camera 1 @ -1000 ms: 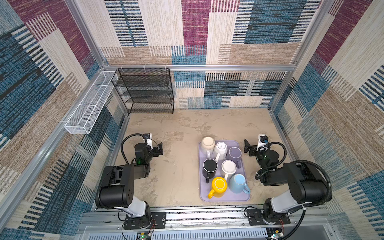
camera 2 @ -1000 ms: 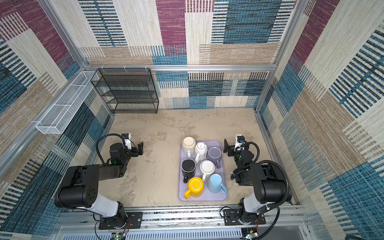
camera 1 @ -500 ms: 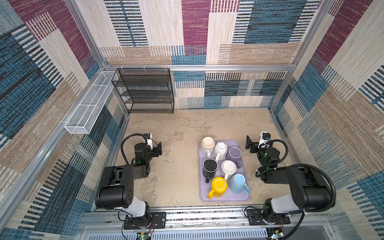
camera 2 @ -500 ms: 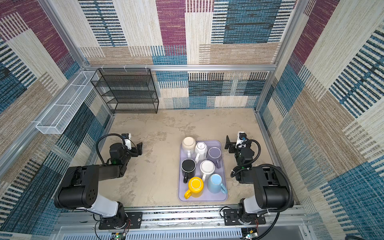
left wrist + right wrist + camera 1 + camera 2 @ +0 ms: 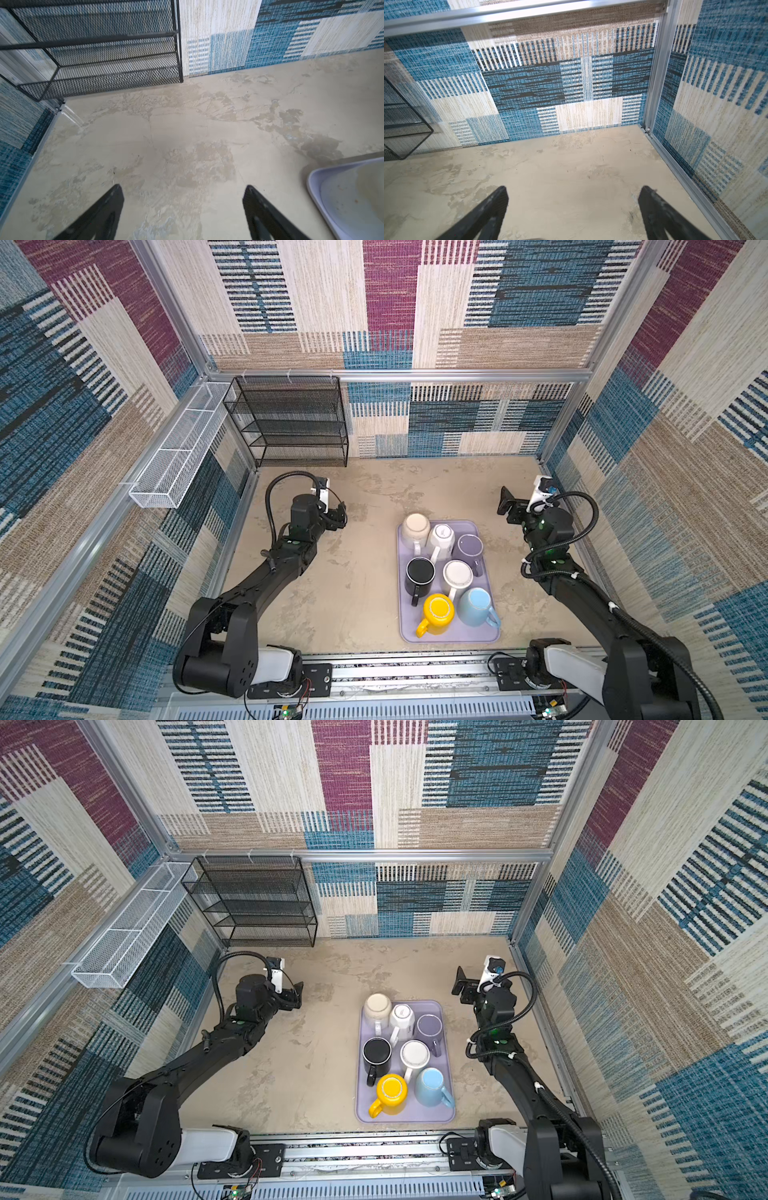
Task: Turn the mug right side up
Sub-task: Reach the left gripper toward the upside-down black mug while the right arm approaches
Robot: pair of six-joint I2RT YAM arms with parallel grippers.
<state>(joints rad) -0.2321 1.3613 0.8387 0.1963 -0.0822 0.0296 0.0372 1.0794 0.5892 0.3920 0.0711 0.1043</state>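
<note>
Left gripper (image 5: 182,188) is wide open and empty over bare table (image 5: 187,128). Right gripper (image 5: 573,188) is open also, near the side rail (image 5: 683,175). The mugs (image 5: 457,576) stand crowded on the lilac tray (image 5: 449,637) between both arms.

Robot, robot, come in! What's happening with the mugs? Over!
Left pincer open, empty. Right pincer open, empty. Mugs packed on tray, untouched. Neighbours crowd every mug.

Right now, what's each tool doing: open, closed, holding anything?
Left tool: open, holding nothing.
Right tool: open, holding nothing.
</note>
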